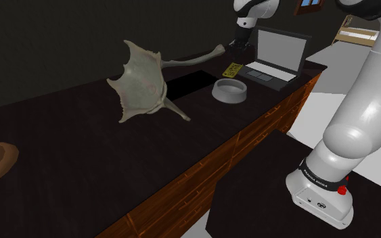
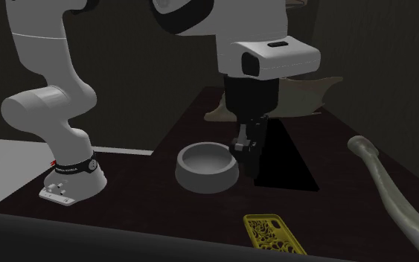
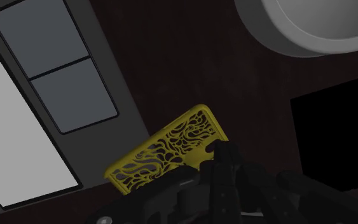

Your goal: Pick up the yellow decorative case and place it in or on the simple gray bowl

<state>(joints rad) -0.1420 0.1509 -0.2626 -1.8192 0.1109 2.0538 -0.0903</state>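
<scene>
The yellow decorative case (image 1: 232, 69) lies flat on the dark counter between the laptop and the bowl; its openwork pattern shows in the wrist view (image 3: 168, 149) and in the second exterior view (image 2: 273, 234). The gray bowl (image 1: 229, 90) (image 2: 208, 165) (image 3: 317, 25) stands upright a short way from the case. My black gripper (image 1: 238, 47) (image 2: 246, 152) (image 3: 222, 159) hangs above the counter over one end of the case, apart from it. Its fingers meet, with nothing between them.
An open laptop (image 1: 277, 57) (image 3: 37, 95) sits right beside the case. A black rectangular opening (image 1: 185, 82) (image 2: 282, 160) lies in the counter by the bowl. A large pale ray-shaped object (image 1: 141, 78) and a separate long bone-like piece sprawl across the counter.
</scene>
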